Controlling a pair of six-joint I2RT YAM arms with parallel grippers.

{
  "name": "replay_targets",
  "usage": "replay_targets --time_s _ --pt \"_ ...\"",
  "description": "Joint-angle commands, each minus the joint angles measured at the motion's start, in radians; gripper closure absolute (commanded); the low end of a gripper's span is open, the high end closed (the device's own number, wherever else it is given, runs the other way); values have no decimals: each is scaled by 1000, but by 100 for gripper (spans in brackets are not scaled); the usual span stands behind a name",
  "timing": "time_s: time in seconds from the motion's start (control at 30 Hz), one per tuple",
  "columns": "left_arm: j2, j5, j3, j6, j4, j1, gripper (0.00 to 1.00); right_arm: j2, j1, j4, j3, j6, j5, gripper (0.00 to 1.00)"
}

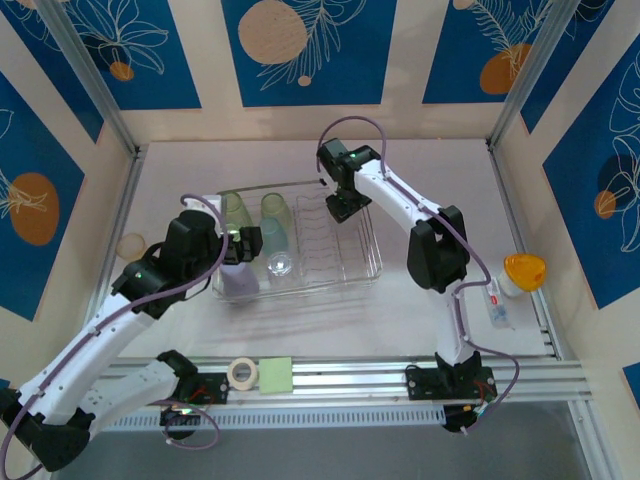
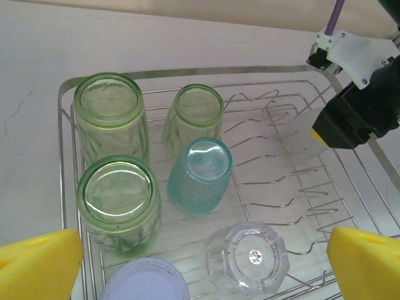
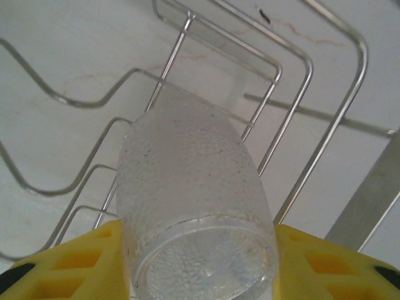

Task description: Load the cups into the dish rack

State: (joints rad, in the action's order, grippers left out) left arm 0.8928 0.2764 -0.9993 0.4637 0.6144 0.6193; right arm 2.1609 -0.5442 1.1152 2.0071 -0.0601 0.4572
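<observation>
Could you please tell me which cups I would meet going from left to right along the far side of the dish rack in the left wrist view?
Large light green cup → smaller light green cup → frosted clear cup, tilted.

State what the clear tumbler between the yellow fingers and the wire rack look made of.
Clear pebbled tumbler: probably plastic, translucent, with a fine stippled wall; glass cannot be ruled out. Silver wire dish rack: metal rod, likely steel, smooth and shiny, glinting along its bends.
</observation>
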Motion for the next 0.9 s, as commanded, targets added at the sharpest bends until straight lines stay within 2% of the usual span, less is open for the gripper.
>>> replay_targets --time_s 0.0,0.13,0.3,0.37,0.53,0.6,0.7,0.8,0.87 --pt "-11 34 -7 -24 28 0 0 20 -2 -13 66 -32 50 100" --pt "-8 37 -11 -17 40 -1 0 54 -5 -38 96 -64 60 100" --pt "27 38 -46 -12 75 0 0 120 -5 -39 139 -82 69 87" --pt "35 35 -55 -8 83 0 0 137 -4 -43 153 -81 69 86" --pt "33 37 -55 4 92 0 0 148 -3 -61 159 -83 73 61" --pt "30 44 -52 11 97 0 0 143 -3 -66 159 -80 76 47" --pt "37 43 -60 22 111 0 0 125 -3 -77 152 -78 69 30" --pt "45 55 -73 38 132 -1 0 103 2 -81 143 -75 29 20" --pt "50 73 -77 47 148 -1 0 91 7 -73 144 -72 -6 17"
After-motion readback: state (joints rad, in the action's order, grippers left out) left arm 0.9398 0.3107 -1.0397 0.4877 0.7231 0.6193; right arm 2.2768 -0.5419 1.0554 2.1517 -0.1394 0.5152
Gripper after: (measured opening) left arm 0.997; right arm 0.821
